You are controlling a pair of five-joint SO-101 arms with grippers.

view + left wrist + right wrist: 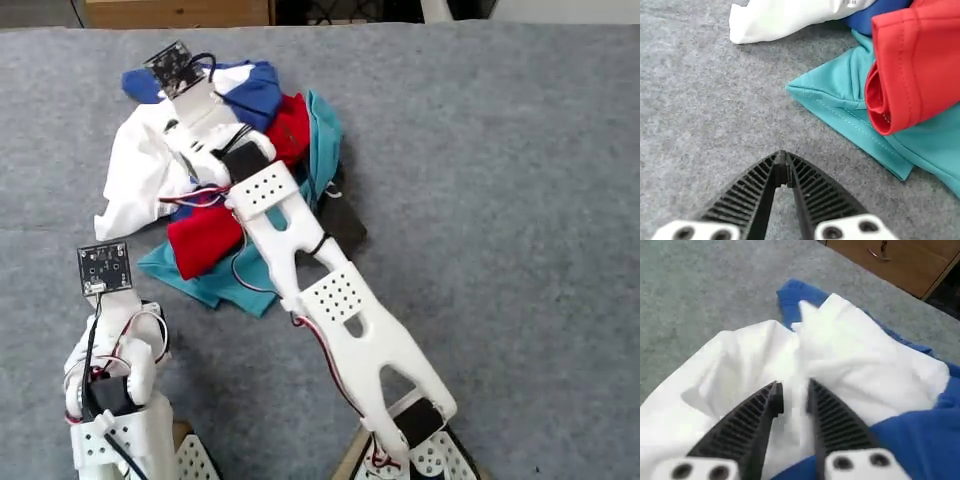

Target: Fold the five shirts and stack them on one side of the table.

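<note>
Several shirts lie in a loose pile at the table's far left. The white shirt (140,170) is outermost, with the blue shirt (255,90), red shirt (205,235), teal shirt (215,285) and a black shirt (345,220) beside and under it. My right arm (290,220) stretches across the pile. The right gripper (793,389) sits on the white shirt (740,365), its fingers closing around a raised fold, with the blue shirt (910,440) next to it. My left gripper (783,156) is shut and empty over bare felt, just short of the teal shirt (840,105) corner and the red shirt (915,65).
Grey felt (500,150) covers the table, with open room on its right half. A wooden cabinet (175,10) stands beyond the far edge. The left arm (110,350) is folded back near the front left corner.
</note>
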